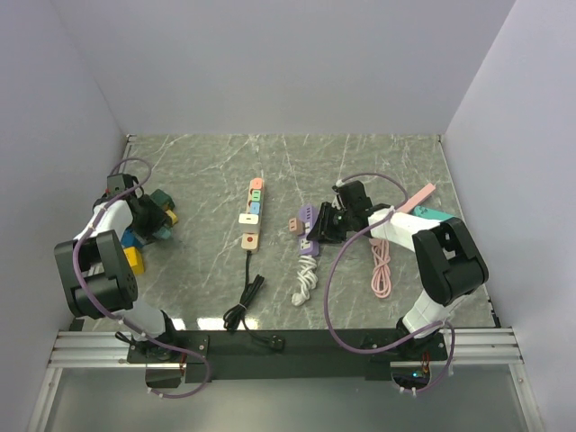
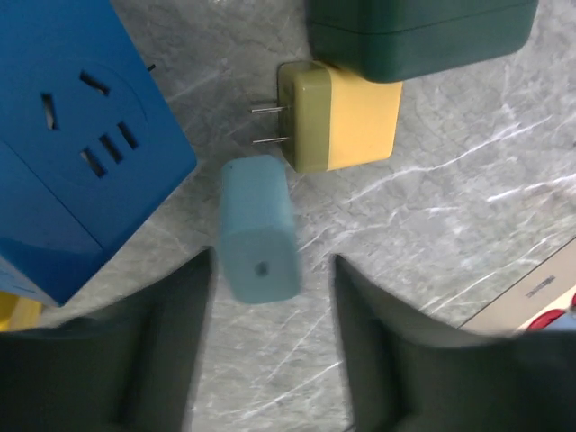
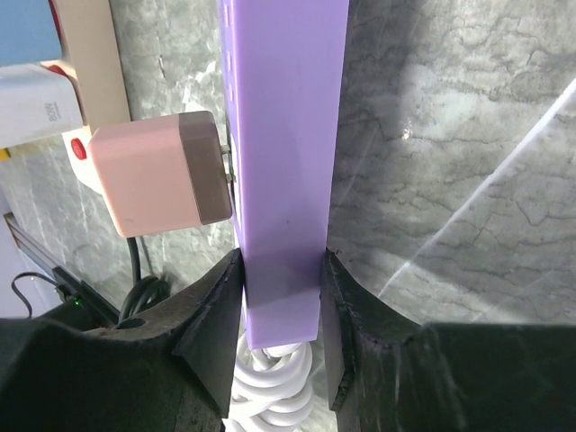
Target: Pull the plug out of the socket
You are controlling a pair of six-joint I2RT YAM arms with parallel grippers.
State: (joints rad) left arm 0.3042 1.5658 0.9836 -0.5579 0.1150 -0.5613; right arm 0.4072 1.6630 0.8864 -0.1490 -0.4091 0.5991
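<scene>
right gripper (image 3: 281, 270) is clamping the smooth purple power strip (image 3: 283, 135) | boxy matte pink plug (image 3: 148, 175) is sitting plugged into its side | left gripper (image 2: 273, 263) is standing released around the rounded, blurred light-blue plug (image 2: 258, 225), gaps both sides, beside the glossy blue socket cube (image 2: 81, 135) | veined grey marble tabletop (image 2: 450, 207)

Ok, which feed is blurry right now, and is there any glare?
Left wrist: the light-blue plug is smeared, the yellow plug beside it crisp. Right wrist: purple power strip sharp, a white vein, not glare, across the marble table. Top external: even light, soft shadows.
</scene>
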